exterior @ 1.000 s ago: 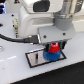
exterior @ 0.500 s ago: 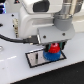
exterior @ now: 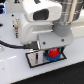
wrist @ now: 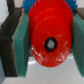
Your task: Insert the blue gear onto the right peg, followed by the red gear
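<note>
My gripper [exterior: 51, 52] is shut on the red gear [exterior: 51, 54] and holds it just above the blue gear [exterior: 54, 58]. The blue gear lies on the exterior view's right part of the white, black-bordered plate [exterior: 34, 61]. In the wrist view the red gear [wrist: 50, 30] fills the frame between the two teal pads [wrist: 21, 45], and its centre hole shows a pale grey peg tip inside a dark ring. A blue edge [wrist: 29, 4] shows behind it. The right peg's tip shows in the red gear's centre hole. A thin dark pin [exterior: 36, 55] stands on the plate's other part.
The arm's white body [exterior: 42, 20] looms over the plate. A black cable [exterior: 7, 44] runs along the table at the exterior view's left. The white table [exterior: 20, 72] surrounds the plate.
My gripper has moved down with the red gear, closer to the blue gear on the plate.
</note>
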Motion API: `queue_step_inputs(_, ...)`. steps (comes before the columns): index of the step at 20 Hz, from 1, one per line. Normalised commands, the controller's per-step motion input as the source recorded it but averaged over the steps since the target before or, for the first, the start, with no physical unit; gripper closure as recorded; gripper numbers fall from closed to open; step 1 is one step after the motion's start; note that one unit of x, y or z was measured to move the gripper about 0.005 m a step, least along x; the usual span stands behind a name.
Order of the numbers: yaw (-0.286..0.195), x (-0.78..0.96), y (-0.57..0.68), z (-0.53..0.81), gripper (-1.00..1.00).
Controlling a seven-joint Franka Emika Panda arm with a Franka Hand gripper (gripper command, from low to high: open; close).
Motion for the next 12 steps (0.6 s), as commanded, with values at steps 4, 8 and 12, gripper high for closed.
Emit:
queue_step_inputs(4,0.000,0.00,-0.01,-0.05,-1.00)
queue_step_inputs(8,0.000,0.01,0.04,0.24,-1.00)
queue_step_inputs(12,0.000,0.00,0.13,0.71,-1.00)
